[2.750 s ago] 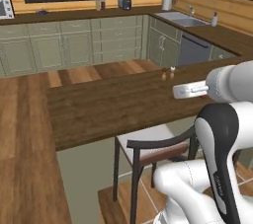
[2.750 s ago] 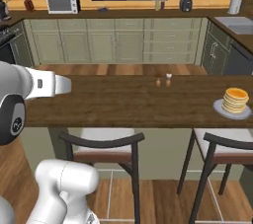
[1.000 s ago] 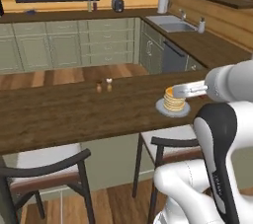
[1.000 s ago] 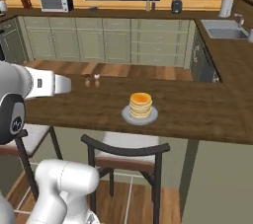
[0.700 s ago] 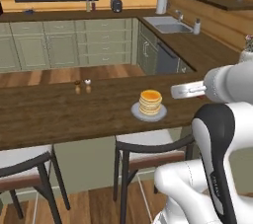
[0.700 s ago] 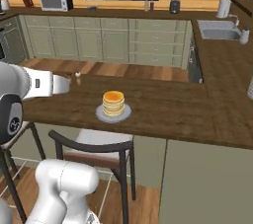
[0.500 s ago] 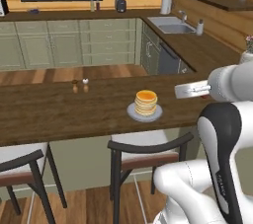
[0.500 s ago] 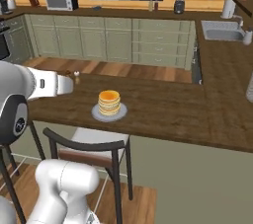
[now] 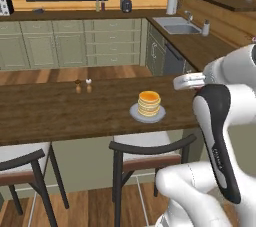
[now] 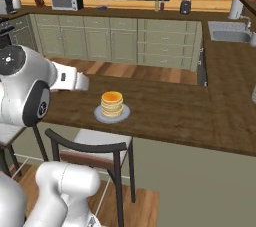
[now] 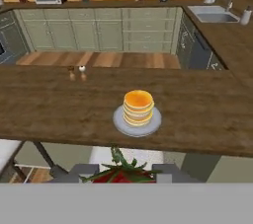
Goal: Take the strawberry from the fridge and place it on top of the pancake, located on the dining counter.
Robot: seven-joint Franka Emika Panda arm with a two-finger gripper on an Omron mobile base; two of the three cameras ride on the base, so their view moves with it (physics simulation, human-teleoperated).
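Low in the hand view, my gripper (image 11: 123,171) is shut on the strawberry (image 11: 121,174), a red berry with green leaves between the two dark fingertips (image 11: 82,170). Ahead of it lies the pancake (image 11: 138,106), a golden stack on a round grey plate (image 11: 119,123), resting on the dark wood dining counter (image 11: 44,109). From the base, the pancake (image 9: 149,103) (image 10: 112,103) sits near the counter's front edge (image 9: 60,113), with my white arm held level just short of it. The fridge is out of view.
Two small shakers (image 9: 83,86) stand on the counter left of the pancake. Dark-framed stools (image 9: 149,152) (image 10: 91,152) are tucked under its near edge. A side counter with a sink (image 9: 183,25) runs along the right, and green wall cabinets (image 10: 125,38) lie beyond the wood floor.
The base has driven sideways along the counter, so the whole scene shifted and the pancake came to sit in front of the arm. My gripper stays shut on the strawberry.
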